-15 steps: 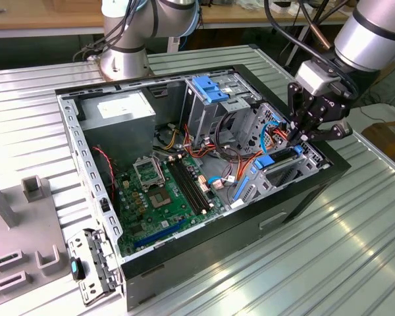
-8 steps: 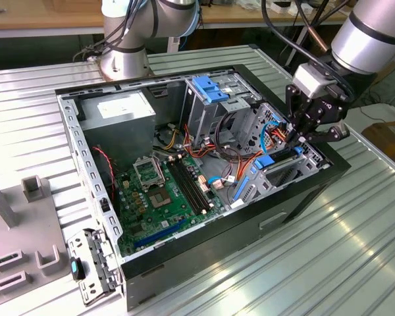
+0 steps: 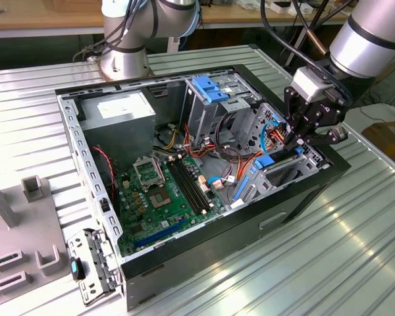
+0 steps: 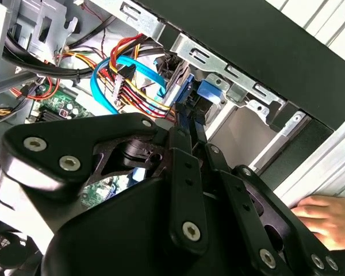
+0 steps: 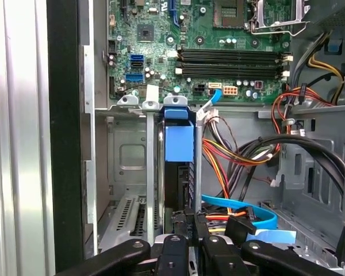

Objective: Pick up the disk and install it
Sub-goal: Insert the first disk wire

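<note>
The disk (image 5: 178, 167) stands on edge in the lower drive bay of the open computer case (image 3: 204, 257), its blue rail up, so it can slide along the bay's guides. The tool (image 5: 187, 233) is clenched on the disk's rear edge, steadying it beside the loose cables (image 5: 241, 167).

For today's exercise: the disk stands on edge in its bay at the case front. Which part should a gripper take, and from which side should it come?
Judging by its pose, grip the disk by its exposed rear edge, pinching across its thin thickness, and come from the open side of the case. The bay walls cover its broad faces, and the blue rail marks the far end. The gripper sits at that near edge.
</note>
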